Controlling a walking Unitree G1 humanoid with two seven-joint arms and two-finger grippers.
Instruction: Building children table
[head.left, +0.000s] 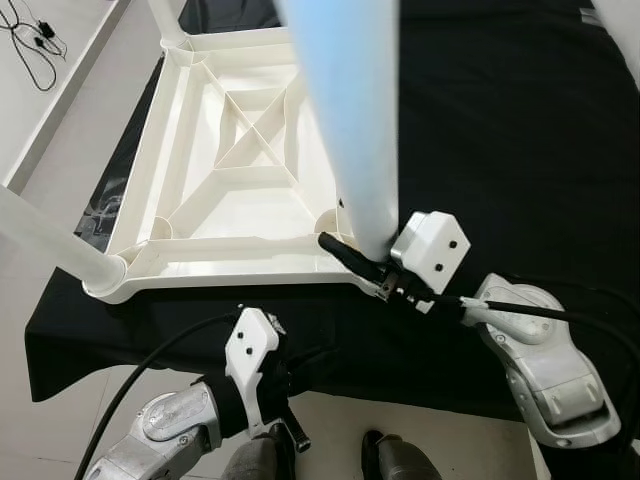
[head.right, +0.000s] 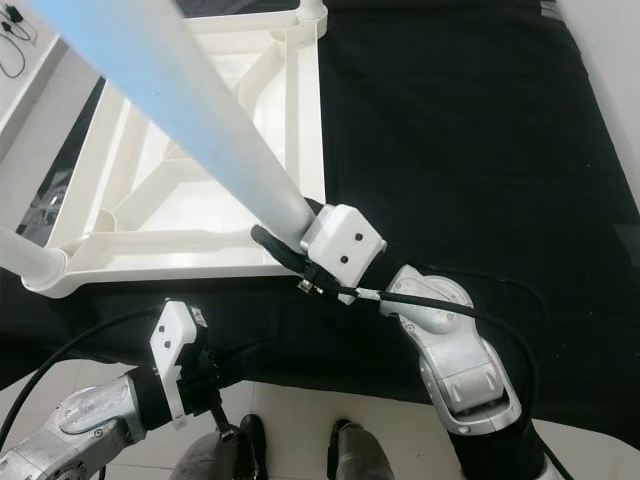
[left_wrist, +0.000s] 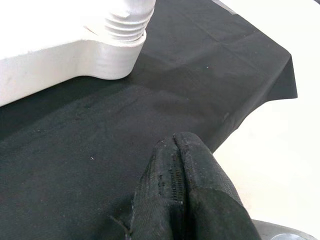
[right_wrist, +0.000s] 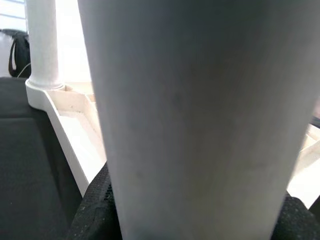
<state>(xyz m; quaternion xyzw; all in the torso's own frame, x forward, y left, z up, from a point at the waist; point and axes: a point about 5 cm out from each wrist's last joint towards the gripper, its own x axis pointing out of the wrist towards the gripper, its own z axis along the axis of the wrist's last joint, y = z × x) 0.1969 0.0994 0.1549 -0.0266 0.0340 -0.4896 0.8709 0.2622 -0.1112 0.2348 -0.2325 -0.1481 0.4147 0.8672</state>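
Note:
The white table top lies upside down on a black cloth, ribs facing up. A pale blue-white table leg stands at its near right corner and rises toward the camera. My right gripper is shut on that leg just above the corner; in the right wrist view the leg sits between the black fingers. My left gripper is shut on nothing, low over the cloth near the table's front edge, with a threaded leg socket of the table ahead of it.
Another white leg sticks out from the near left corner, and a third leg stands at the far left corner. A black cable lies on the pale floor at left. The cloth's front edge ends near my feet.

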